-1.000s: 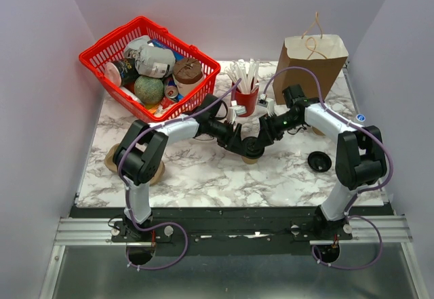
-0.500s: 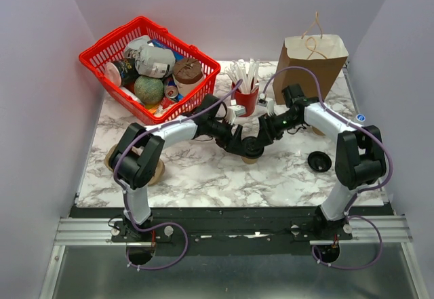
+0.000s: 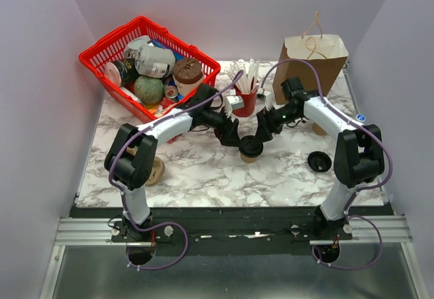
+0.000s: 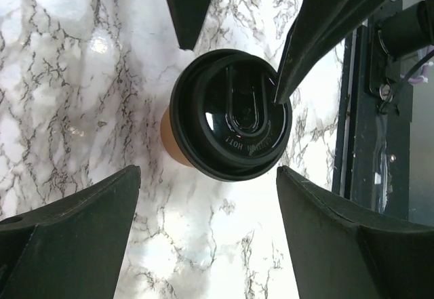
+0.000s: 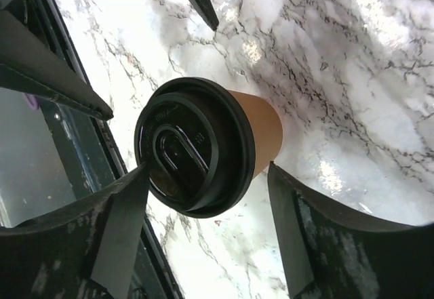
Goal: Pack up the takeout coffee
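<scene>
— Is there any writing on the takeout coffee (image 3: 250, 148)?
— Only raised letters on its black lid (image 4: 230, 123). I can read "HOT"; the other word is too small for me.
— Where does the cup stand?
— Upright on the marble desk (image 3: 203, 170), near the middle, between the two arms.
— Does a tool hold it?
— No. The left tool (image 4: 207, 170) is spread wide around it, both fingers apart from the cup. The right tool (image 5: 208, 169) is released also. One finger (image 4: 319, 34) reaches the lid's rim, and I cannot tell if it touches.
</scene>
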Tool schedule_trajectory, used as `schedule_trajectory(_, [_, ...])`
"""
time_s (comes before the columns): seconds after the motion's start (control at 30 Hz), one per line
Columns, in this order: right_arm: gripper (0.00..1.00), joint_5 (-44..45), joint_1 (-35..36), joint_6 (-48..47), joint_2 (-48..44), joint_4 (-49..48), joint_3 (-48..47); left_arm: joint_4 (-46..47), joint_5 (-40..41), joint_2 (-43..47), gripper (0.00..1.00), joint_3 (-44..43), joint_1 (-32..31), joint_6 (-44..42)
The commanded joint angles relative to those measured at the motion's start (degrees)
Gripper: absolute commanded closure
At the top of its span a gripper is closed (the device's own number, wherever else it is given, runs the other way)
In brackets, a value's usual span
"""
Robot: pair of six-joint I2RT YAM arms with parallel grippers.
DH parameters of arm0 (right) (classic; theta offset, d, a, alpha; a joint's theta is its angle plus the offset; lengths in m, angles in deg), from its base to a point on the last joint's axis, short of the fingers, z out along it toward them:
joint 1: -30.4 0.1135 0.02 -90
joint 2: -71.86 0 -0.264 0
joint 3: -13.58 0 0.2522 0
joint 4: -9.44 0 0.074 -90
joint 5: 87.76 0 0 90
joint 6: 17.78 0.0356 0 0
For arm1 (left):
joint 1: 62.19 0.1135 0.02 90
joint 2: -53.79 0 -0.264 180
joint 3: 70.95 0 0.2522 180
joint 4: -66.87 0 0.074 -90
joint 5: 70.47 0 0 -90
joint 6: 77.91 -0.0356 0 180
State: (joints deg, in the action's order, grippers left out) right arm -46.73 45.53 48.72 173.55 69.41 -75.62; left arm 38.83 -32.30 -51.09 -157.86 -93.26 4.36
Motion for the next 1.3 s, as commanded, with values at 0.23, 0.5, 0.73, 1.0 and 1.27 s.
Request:
schedule_trajectory(0.23, [0.19,3.7,-1.3,-3.9,-5.1,3.5,-8.4,-12.2,2.2,4.7,0.11,-7.3,0.5,-13.6])
schedule_trajectory(0.5, [0.19,9.9,-1.3,-7.1,-14.2,-0.2,-10.0,-28.4,9.1,8.9,0.01,-17.6,1.8,-19.4])
schedule_trajectory(0.73, [0.20,12.8,-1.3,-7.3,-18.9,-2.3,-8.1,-24.9,7.2,8.4,0.01,-17.4,3.9,-0.3])
schedule_trajectory(1.0, [0.25,18.6,-1.3,-7.5,-18.6,-3.4,-9.2,-25.5,11.6,12.0,0.05,-15.1,4.8,0.3])
schedule_trajectory(1.27, [0.19,10.2,1.1,-28.9,-16.4,8.7,-8.0,-31.6,9.5,17.7,0.13,-19.7,6.7,-13.4])
